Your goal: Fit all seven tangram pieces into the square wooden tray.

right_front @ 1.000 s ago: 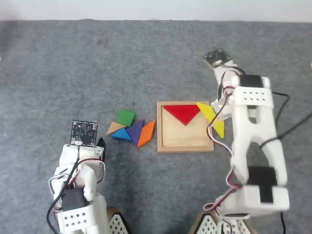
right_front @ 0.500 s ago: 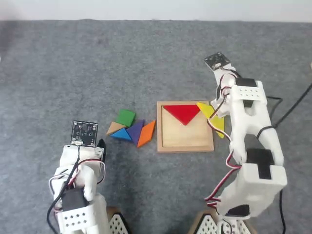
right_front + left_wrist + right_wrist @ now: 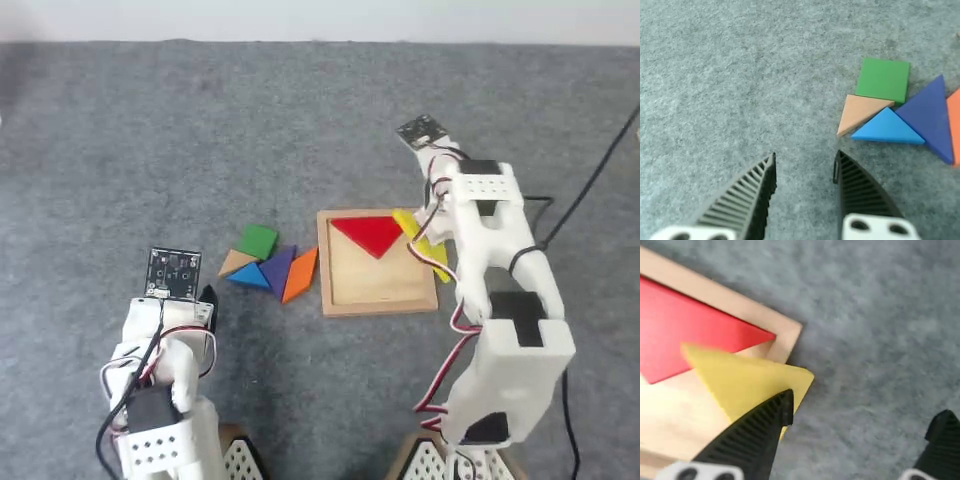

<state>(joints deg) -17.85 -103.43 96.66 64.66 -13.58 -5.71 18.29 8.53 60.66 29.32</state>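
Note:
The square wooden tray (image 3: 331, 300) lies mid-table with a red triangle (image 3: 370, 235) in its far part. A yellow triangle (image 3: 421, 244) rests tilted across the tray's right rim, partly under the right arm. In the right wrist view my right gripper (image 3: 862, 412) is open, one finger (image 3: 760, 427) lying on the yellow triangle (image 3: 747, 377) beside the red triangle (image 3: 685, 332) and the tray corner (image 3: 786, 335). My left gripper (image 3: 804, 162) is open over bare carpet, short of the loose pieces.
Left of the tray lie a green square (image 3: 258, 240), a tan triangle (image 3: 236, 262), a light blue triangle (image 3: 250, 277), a purple triangle (image 3: 277, 268) and an orange parallelogram (image 3: 300, 274), all touching. Grey carpet spreads all around.
The right arm has swung left and farther over the tray's right rim, pushing the yellow triangle left. The tray has shifted slightly left. The left arm has stayed still.

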